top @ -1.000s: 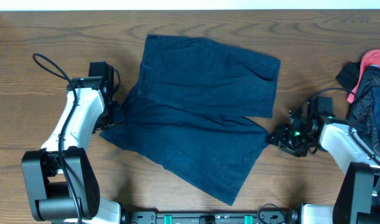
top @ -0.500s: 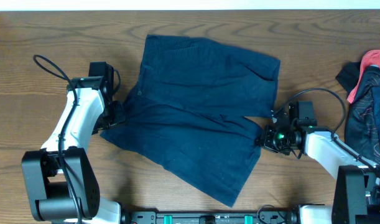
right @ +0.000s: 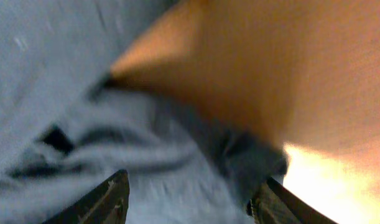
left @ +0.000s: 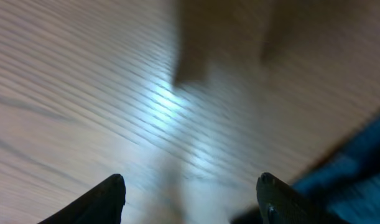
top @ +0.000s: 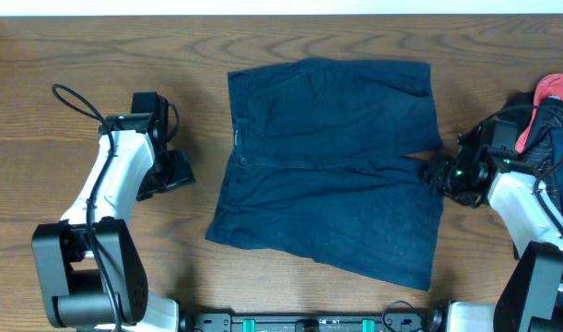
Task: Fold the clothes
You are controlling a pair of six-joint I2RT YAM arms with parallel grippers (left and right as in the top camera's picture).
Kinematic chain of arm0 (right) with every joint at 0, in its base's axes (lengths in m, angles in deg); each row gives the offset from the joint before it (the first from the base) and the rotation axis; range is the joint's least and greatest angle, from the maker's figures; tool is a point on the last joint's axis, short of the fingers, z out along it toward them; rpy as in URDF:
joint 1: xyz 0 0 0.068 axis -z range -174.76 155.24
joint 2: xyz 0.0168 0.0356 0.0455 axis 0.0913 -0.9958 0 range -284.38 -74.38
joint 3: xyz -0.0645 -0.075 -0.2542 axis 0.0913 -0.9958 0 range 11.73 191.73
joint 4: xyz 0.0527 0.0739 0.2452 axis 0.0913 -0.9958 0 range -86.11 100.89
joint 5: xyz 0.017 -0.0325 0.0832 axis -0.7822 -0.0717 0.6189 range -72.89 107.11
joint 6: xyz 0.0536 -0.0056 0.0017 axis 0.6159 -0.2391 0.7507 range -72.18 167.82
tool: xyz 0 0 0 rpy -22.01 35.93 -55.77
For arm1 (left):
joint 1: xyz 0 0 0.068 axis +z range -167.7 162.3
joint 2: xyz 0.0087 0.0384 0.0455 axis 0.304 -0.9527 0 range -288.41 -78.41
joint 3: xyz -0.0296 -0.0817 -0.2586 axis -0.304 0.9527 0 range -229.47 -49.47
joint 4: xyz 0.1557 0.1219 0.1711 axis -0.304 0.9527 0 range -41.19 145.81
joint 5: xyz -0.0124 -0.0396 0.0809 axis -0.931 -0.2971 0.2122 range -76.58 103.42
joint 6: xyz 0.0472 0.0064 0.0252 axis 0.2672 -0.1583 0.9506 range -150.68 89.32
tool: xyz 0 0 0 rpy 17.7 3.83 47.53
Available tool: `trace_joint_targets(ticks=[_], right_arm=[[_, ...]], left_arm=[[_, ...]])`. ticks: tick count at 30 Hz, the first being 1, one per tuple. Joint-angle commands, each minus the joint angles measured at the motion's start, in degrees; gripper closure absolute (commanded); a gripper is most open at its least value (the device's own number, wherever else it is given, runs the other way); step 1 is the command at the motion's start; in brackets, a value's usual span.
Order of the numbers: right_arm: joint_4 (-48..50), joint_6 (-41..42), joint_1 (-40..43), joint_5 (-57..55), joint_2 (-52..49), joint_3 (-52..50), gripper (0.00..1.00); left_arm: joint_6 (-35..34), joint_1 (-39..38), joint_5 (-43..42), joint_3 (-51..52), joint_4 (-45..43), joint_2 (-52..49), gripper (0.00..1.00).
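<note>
Navy shorts [top: 332,175] lie flat, zero folds yet; left gripper [left: 190,196] open, empty; right gripper [right: 188,196] open over leg hem.

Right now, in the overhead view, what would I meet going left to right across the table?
left pincer, open → dark navy-blue cloth shorts, spread flat → right pincer, at the shorts' right edge → heap of red and dark fabric, at the picture's right edge
</note>
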Motion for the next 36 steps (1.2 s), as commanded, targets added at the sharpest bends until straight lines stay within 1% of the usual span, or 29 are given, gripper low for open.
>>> trace_joint_targets(ticks=[1,3,4,5,8,13,14,17,19,22,24,26,30,31,33,34,36], right_arm=[[-4.42,-1.53,0.26,0.04,-0.26,1.64,0.39],[-6.91,-1.66,0.26,0.09,-0.17,1.77,0.39],[-8.11,-2.21,0.26,0.09,0.07,1.77,0.39],[-8.96,-2.47,0.26,0.09,0.33,1.77,0.40],[-11.52,-2.60,0.26,0.09,2.49,1.77,0.40],[-17.03,-0.98,0.26,0.31,9.66,1.77,0.38],[-18.29,-0.52,0.24,0.39,11.23,1.77,0.37],[-21.77,-0.35,0.24,0.72,14.82,1.75,0.34],[-23.71,-0.02,0.20,0.72,16.28,1.70,0.33],[-26.01,0.04,0.20,0.76,16.85,1.68,0.33],[-27.26,0.02,0.13,1.16,16.85,1.53,0.33],[-28.02,0.00,0.13,1.42,16.87,1.25,0.33],[-28.37,-0.02,0.09,2.49,16.87,0.09,0.33],[-28.37,0.00,0.09,2.47,16.87,-0.31,0.34],[-28.37,0.00,0.09,2.47,16.87,-1.27,0.34],[-28.35,0.00,0.09,2.49,16.87,-1.77,0.34],[-28.30,-0.02,0.09,2.47,16.87,-2.60,0.34]], left_arm=[[3.04,0.26,-8.79,0.04,2.32,0.02,0.33],[3.54,0.24,-9.62,0.04,4.50,0.04,0.41],[4.59,0.26,-10.36,0.04,5.42,0.17,0.46],[5.73,0.26,-11.67,0.07,6.29,0.48,0.48],[8.09,0.26,-14.86,0.17,7.91,2.82,0.51],[8.24,0.09,-15.06,2.32,8.68,11.04,0.49],[8.22,-0.07,-15.02,3.63,8.63,12.85,0.46],[6.91,-0.13,-15.08,8.55,7.21,16.57,0.39],[4.02,-0.13,-15.85,13.51,3.89,17.99,0.33],[3.93,-0.13,-23.50,20.55,-2.27,17.81,0.32],[1.40,-0.13,-26.80,24.59,-6.56,17.31,0.32],[-1.42,-0.13,-27.04,27.43,-10.14,16.90,0.32],[-4.70,-0.13,-26.80,30.77,-14.71,16.68,0.33],[-5.60,-0.13,-26.80,31.32,-15.28,16.68,0.34],[-7.39,-0.13,-26.36,32.35,-16.59,16.68,0.41],[-8.15,-0.13,-25.42,32.87,-17.40,16.65,0.46],[-9.07,-0.13,-23.37,33.57,-18.97,16.65,0.58]])
